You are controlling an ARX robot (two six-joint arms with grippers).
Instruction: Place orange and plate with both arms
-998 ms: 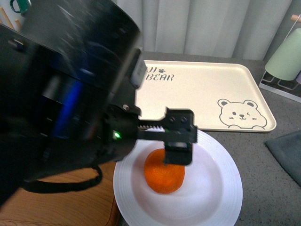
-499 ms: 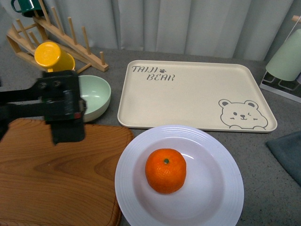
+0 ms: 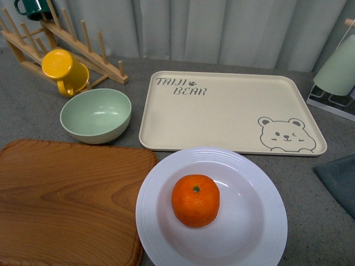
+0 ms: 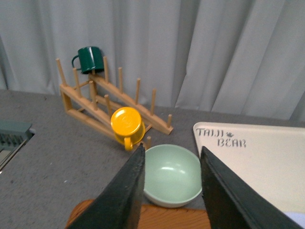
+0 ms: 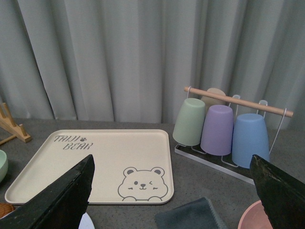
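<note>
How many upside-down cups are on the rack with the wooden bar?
4: a pale green cup, a purple cup and a blue cup in a row, plus a beige cup half hidden behind them. More may hide there.

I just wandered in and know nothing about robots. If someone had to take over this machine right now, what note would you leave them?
Left gripper: closing, empty, clear of the job's things.
Right gripper: open, empty, also clear.
The round bright orange fruit lies in the middle of the large white ribbed-rim plate. The plate sits on the grey table, just in front of the beige bear-print tray.
Done: fruit is on the plate and let go.
Left: probably nothing, unless the plate belongs elsewhere, which I cannot tell from here.
</note>
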